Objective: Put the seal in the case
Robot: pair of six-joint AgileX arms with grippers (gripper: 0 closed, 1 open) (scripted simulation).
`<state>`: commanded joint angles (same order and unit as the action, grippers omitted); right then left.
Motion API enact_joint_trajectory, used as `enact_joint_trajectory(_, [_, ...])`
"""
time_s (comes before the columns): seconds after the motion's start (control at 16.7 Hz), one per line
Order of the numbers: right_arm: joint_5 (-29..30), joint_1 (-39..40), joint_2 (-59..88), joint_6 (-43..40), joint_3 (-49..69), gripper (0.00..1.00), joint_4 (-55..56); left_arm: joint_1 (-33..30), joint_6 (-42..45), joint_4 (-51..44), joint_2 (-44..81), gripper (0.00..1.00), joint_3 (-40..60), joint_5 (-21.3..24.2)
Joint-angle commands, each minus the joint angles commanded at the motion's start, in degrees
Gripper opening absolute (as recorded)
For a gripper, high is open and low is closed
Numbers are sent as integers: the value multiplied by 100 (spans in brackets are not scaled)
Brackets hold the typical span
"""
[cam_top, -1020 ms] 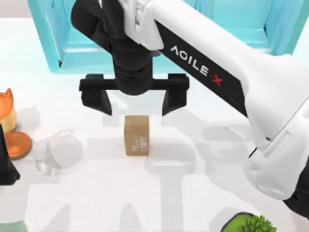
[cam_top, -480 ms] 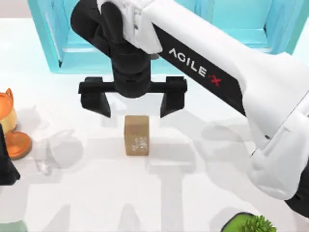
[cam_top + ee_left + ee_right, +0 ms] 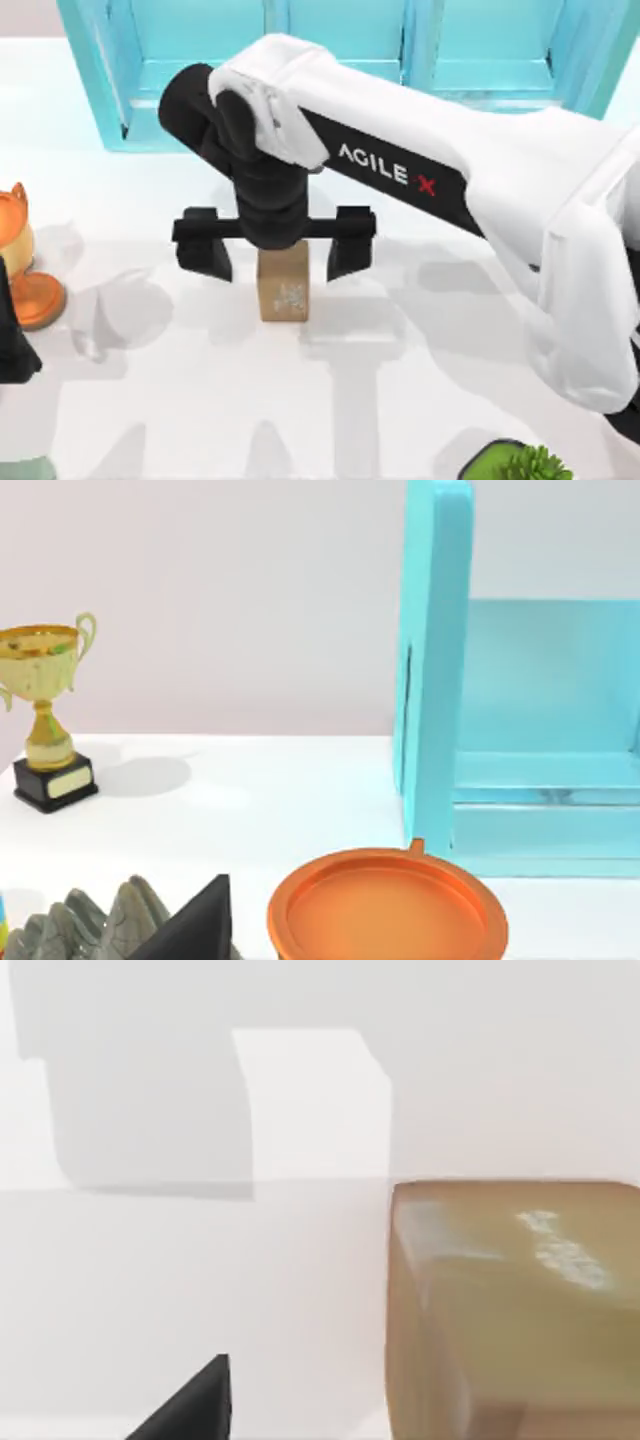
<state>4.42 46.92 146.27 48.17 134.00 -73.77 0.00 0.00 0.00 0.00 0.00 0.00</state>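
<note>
Right pincer [image 3: 275,255] lower over seal [image 3: 283,290]

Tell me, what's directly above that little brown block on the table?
The right gripper hangs over the seal, jaws open, one on each side. Its black wrist covers the block's top and far edge, so contact there cannot be seen.
</note>
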Motion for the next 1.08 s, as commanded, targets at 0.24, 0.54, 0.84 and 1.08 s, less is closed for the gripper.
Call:
enact_joint_trajectory(0.24, [-2,-8,-98,-10,-676,100,579,0,0,0,0,100,0,0])
enact_joint_trajectory(0.54, [-2,-9,-105,-10,-722,100,618,0,0,0,0,100,0,0])
enact_joint_trajectory(0.84, [-2,-9,-105,-10,-722,62,618,0,0,0,0,100,0,0])
enact_joint_trajectory(1.08, [-2,-9,-105,-10,-722,32,618,0,0,0,0,100,0,0])
